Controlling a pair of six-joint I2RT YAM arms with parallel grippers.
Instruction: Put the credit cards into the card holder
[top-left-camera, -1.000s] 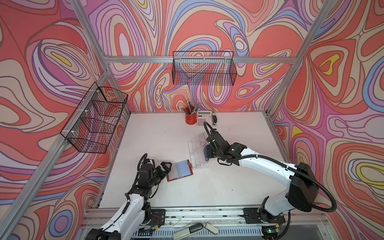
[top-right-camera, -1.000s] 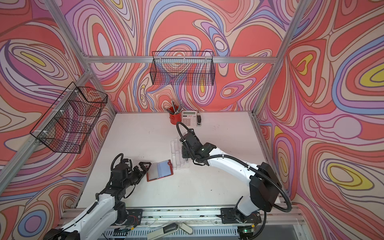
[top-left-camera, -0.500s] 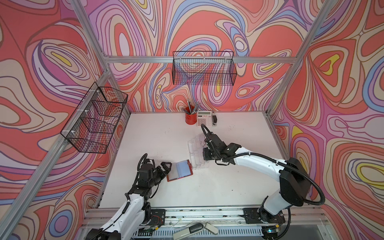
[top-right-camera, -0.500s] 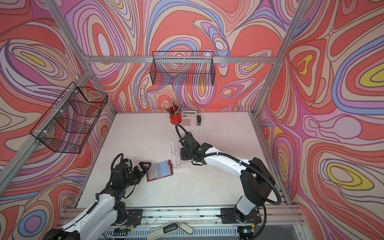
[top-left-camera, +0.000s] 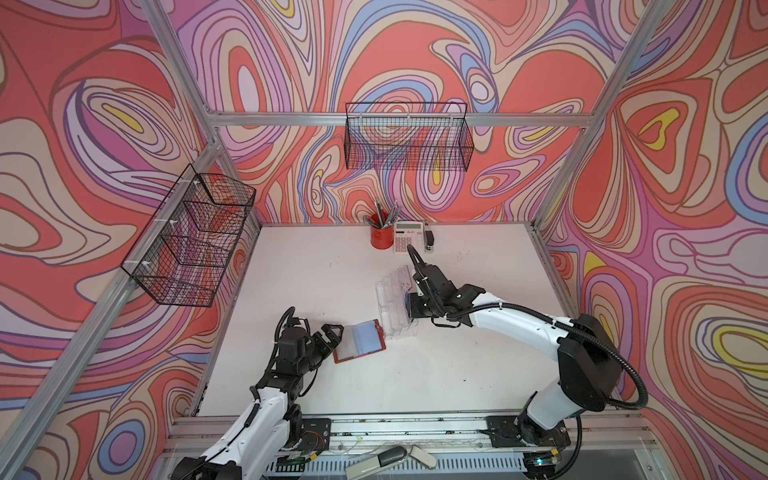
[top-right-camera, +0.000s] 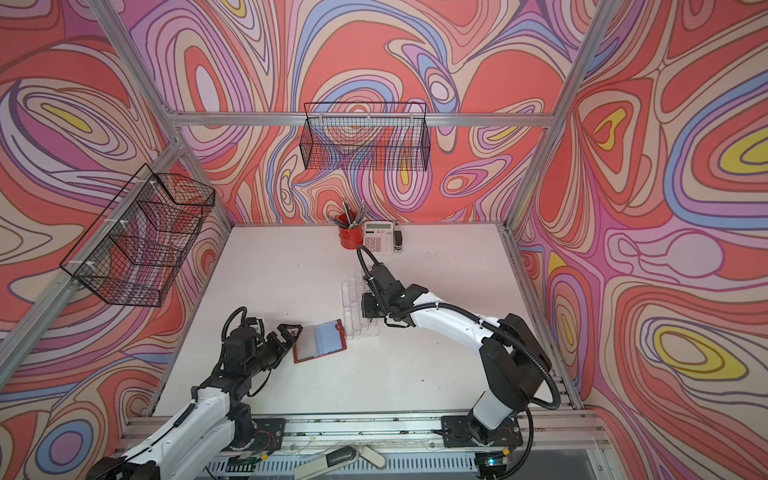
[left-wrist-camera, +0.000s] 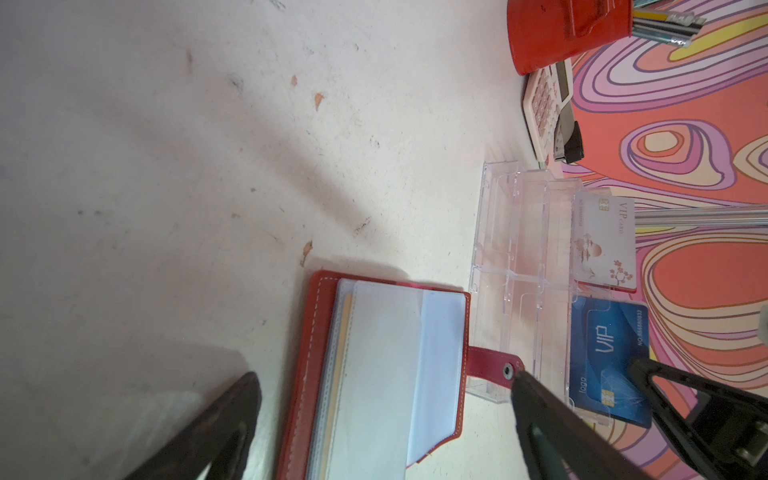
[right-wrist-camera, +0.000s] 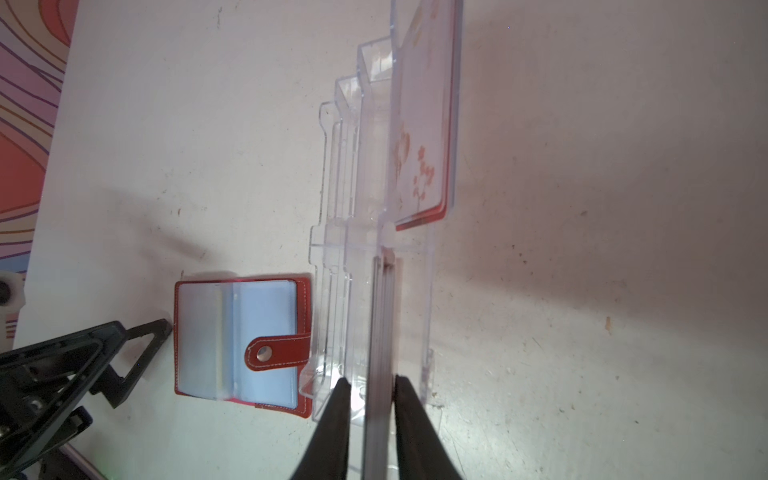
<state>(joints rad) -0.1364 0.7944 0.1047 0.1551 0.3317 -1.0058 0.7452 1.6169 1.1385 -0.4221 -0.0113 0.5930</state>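
Overhead, in a top view, the right gripper is at the clear holder; the wide-open left gripper sits farther off, by the red wallet. Left wrist view: blue card upright in the holder's tallest tier. Right wrist view: card edge-on between the fingers, long axis straight ahead; whether it is clamped cannot be told.

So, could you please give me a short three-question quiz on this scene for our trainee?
1. True or false: the red wallet lies closed.
2. Which end effector straddles the blue card in the clear card holder? A) left B) right C) neither
3. What colour is the pen cup beside the calculator?
Key: 1 false; 2 B, the right end effector; 3 red.
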